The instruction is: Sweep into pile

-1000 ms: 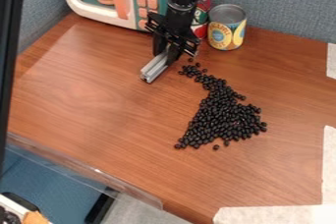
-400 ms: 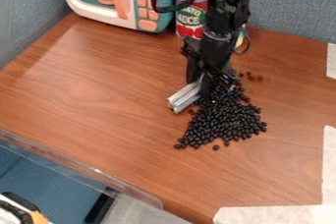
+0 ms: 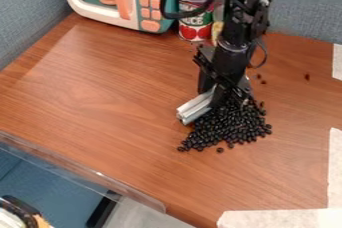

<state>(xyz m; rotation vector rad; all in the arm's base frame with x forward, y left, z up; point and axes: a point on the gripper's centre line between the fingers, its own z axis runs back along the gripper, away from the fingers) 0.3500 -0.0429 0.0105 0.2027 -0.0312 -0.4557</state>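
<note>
Lying in one dense heap on the worktop [image 3: 100, 97], the black beans [image 3: 230, 129] are in from both the back edge and the front edge. You have the heap's near side narrowing to a ragged point toward lower left. Strays: one bean just off the near side; a few right of the arm [image 3: 234, 37], toward the back edge; one farther right, well apart.

Your gripper [image 3: 224, 96] points down at the heap's back side, closed on a silvery metal bar [image 3: 196, 108]. The bar slants toward lower left, its free end projecting past the left side of the beans.

Farther out, behind the gripper, you have a red-labelled can [image 3: 194, 31] standing near the back edge. A yellow can [image 3: 217, 26] is beside it, partly hidden by the arm. The toy microwave [image 3: 107, 17] sits at the back left corner: white frame, teal body, pinkish buttons.

Along the front edge you see a clear strip [image 3: 87, 173]. Pale tape [image 3: 280, 219] lies toward the near right corner, with more along the right side. A fabric panel [image 3: 304, 4] rises behind the back edge.
</note>
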